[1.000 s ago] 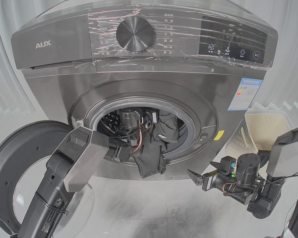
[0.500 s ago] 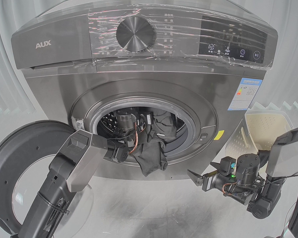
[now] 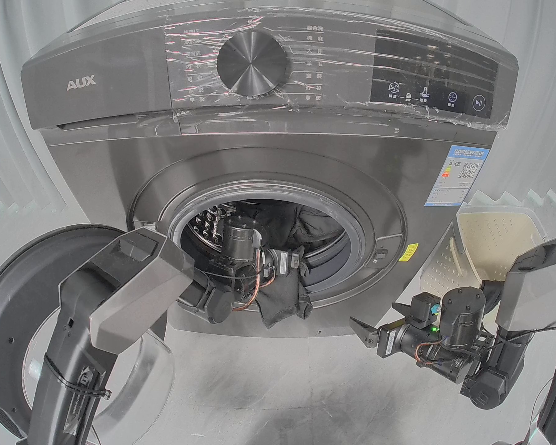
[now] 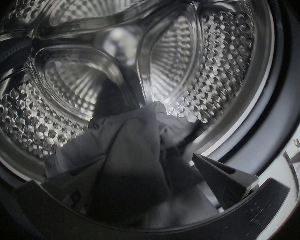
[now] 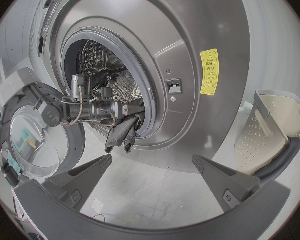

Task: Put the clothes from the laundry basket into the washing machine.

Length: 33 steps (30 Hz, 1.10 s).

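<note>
While clothes (image 3: 283, 295) are hanging off the washing machine (image 3: 352, 156) rim at 6 o'clock, left gripper (image 4: 146, 157) and right gripper (image 5: 151, 156) are both sitting spread apart.

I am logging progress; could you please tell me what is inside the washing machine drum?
Dark clothes lie in the drum, one end hanging out over the rim, with the left gripper at the opening. Anything under the cloth is covered.

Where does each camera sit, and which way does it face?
Head view: head-mounted, looks down at the washing machine; both arms show.
Left wrist view: faces into the drum; the left gripper frames it.
Right wrist view: faces the machine's opening; the right gripper shows.
Head and right wrist share the dark garment hanging over the rim.
</note>
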### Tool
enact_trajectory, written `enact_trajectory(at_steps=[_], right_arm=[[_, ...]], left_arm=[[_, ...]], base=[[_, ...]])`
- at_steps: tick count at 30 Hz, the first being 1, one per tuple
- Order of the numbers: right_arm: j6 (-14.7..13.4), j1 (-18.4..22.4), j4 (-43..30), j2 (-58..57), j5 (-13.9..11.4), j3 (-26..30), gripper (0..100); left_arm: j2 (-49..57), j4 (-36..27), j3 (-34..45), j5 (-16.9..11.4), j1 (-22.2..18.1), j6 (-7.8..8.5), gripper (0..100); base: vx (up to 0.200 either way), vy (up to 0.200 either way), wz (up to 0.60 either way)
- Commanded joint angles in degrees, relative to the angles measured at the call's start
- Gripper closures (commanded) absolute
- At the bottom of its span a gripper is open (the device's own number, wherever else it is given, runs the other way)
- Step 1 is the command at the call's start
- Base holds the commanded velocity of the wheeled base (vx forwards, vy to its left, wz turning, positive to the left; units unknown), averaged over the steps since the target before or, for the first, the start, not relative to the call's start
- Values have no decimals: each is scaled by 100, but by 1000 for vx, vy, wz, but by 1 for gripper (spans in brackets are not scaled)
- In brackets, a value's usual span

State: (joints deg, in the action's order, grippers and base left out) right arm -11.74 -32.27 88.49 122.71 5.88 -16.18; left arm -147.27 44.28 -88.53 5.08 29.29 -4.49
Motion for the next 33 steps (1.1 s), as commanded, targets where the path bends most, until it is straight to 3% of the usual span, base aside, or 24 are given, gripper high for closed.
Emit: enact_trajectory(at_steps=[1, 12, 13, 18, 25, 30, 33], right_arm=[[-4, -16, 1, 25, 1, 1, 0], [-13, -16, 1, 16, 1, -8, 0], [-13, -16, 1, 16, 1, -8, 0], [-13, -8, 1, 16, 1, -8, 0], [-13, -16, 1, 7, 1, -26, 0], [-13, -16, 1, 7, 1, -35, 0], [-13, -16, 1, 16, 1, -35, 0]], left_arm=[[876, -288, 1118, -359, 226, 44, 0], [577, -288, 1268, -456, 252, 123, 0], [542, -288, 1268, -456, 252, 150, 100], [419, -244, 1250, -456, 235, 203, 100], [261, -130, 442, -333, 85, 62, 100], [-223, 283, -842, 212, -99, 0, 100], [-399, 336, -1290, 291, -178, 0, 100]], base=[[0, 0, 0], [0, 0, 0], [0, 0, 0], [0, 0, 0], [0, 0, 0], [0, 0, 0], [0, 0, 0]])
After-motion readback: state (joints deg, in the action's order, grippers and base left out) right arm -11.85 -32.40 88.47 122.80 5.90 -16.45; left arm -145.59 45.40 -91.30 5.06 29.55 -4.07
